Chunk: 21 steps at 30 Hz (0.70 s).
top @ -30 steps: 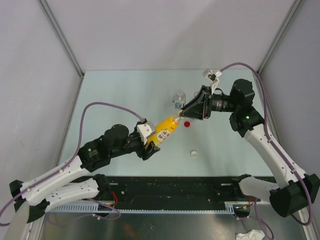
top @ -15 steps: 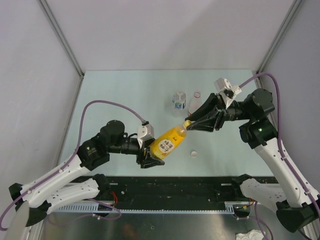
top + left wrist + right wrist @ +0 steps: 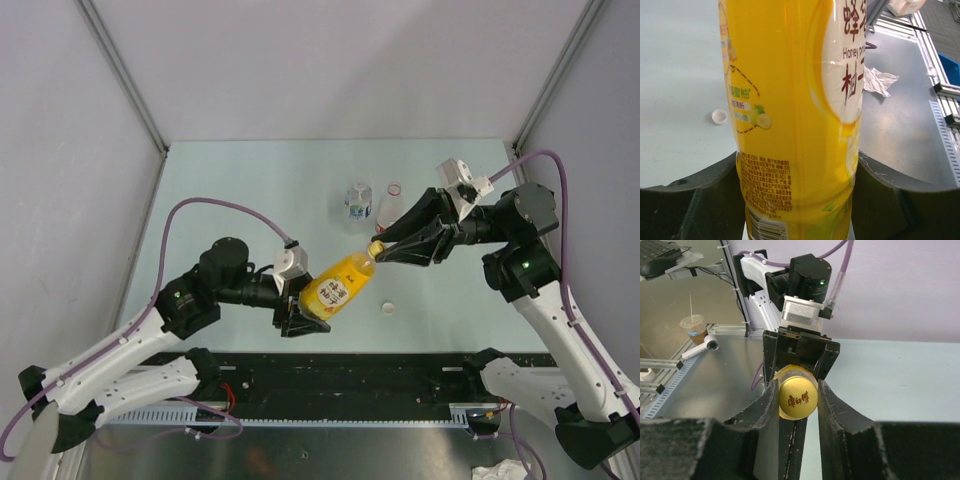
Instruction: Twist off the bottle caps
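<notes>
Observation: the bottle of orange-yellow drink (image 3: 335, 285) is off the worktop (image 3: 240, 190), held tilted in the air between my two arms, base toward my left arm and neck pointing up and to the right toward my right arm. My left end effector (image 3: 308, 305) grasps it around the lower body. In the left wrist view the dark fingers (image 3: 687, 200) sit against both sides of the label, level with the fine print above the barcode. My right end effector (image 3: 380, 249) is clenched on the yellow cap (image 3: 798, 399). In the right wrist view the round top of the cap, printed with dark characters, faces the camera and is pinched on its left and right edges by my two black pads (image 3: 837, 405). The cap sits at the end of the neck; I cannot tell whether it is loose on the thread. White cap (image 3: 388, 309) lies alone on the worktop, below the held bottle's neck and apart from it. Further back stand the clear bottle with a blue-green label (image 3: 358, 205) and, just beside it on the right, the bottle with a red label (image 3: 391, 205), both upright. From above I cannot tell whether either carries a cap.
</notes>
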{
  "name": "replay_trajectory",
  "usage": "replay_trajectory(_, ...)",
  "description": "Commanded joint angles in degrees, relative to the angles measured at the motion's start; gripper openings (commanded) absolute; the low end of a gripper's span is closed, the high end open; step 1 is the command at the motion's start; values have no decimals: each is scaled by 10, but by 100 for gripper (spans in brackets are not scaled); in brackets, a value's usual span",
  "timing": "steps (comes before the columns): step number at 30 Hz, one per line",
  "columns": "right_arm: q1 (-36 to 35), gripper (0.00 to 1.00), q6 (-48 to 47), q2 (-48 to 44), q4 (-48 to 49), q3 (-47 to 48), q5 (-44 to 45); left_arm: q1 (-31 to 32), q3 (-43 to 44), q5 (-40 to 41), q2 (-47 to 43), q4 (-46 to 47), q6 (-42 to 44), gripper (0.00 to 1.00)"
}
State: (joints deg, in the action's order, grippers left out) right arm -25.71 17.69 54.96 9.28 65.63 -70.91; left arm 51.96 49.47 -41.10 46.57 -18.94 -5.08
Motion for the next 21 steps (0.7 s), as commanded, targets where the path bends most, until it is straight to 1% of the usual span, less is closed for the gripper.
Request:
replay_trajectory(1,9,31,-17,17,-27,5,68,10,-4,36,-32,81,26,0)
replay_trajectory(4,11,39,-15,18,-28,5,78,10,-20,131,-44,76,18,0)
replay_trajectory(7,14,52,-17,17,-32,5,89,9,-29,197,-54,66,23,0)
replay_trajectory(14,19,94,-17,16,-44,5,126,9,-23,265,-43,20,48,0)
replay_trajectory(16,21,98,-13,14,-51,5,150,10,-17,288,-33,2,49,0)
replay_trajectory(21,36,99,21,23,-51,5,184,13,12,352,1,-41,68,0)
